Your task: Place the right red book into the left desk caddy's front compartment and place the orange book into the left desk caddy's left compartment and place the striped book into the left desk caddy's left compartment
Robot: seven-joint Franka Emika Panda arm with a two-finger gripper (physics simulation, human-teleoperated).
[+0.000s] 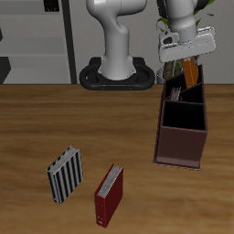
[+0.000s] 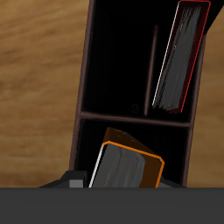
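The jaws grip the small orange-brown hardback book [image 1: 190, 69] above the long dark reddish-brown caddy [image 1: 181, 137] at two o'clock; a maroon book [image 2: 178, 59] stands inside. The black-and-white striped book [image 1: 65, 175] lies at seven o'clock on the wooden bench [image 1: 55, 119].

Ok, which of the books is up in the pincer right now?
The orange book, gripped by the pincer above the caddy; the striped book lies on the table.

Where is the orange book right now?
The orange book is held in the end effector just above the back end of the desk caddy; the wrist view shows it over a caddy compartment.
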